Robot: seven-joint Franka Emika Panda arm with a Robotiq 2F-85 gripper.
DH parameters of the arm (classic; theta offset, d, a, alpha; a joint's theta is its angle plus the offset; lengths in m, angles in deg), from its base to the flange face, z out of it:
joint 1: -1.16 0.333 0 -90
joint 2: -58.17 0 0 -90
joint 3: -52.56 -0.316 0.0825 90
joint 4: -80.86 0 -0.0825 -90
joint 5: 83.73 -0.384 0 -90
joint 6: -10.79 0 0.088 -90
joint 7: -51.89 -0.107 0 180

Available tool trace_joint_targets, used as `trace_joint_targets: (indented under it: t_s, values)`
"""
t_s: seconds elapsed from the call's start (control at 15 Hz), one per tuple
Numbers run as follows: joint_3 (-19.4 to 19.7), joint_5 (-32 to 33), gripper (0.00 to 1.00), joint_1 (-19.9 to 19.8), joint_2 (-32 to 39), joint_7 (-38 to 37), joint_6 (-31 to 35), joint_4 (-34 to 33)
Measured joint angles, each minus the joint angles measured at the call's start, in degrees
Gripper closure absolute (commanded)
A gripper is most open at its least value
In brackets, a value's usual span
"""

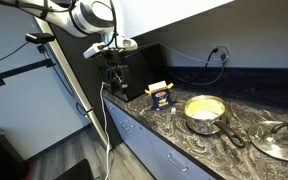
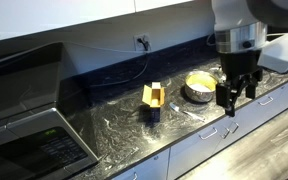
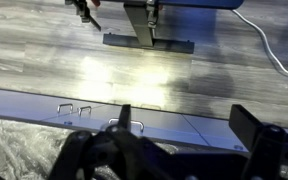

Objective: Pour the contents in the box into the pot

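Observation:
The box is a small dark blue carton with yellow open flaps. It stands upright on the dark marbled counter, also in an exterior view. The pot is shiny steel with a yellowish inside and a dark handle, and it sits just beyond the box; it also shows in an exterior view. My gripper hangs above the counter's front edge, apart from both. In the wrist view the gripper is open and empty, over the cabinet fronts and floor. Box and pot are out of the wrist view.
A glass lid with a metal rim lies on the counter past the pot. A large black appliance stands at the counter's far end. A cable runs from the wall socket. A single upright leg on a flat bar foot stands on the wooden floor.

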Motion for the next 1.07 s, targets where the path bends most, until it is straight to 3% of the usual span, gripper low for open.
trace_joint_targets:
  t_s: [0.33,0.67,1.07]
  values:
    - [-2.2,10.1,0.00,4.2,5.9,2.4,4.6,1.4]
    - [-4.2,19.7,0.00,8.8,11.6,4.4,4.8,2.1]
    - [-4.5,29.9,0.00,11.1,15.9,14.2,4.8,2.1]
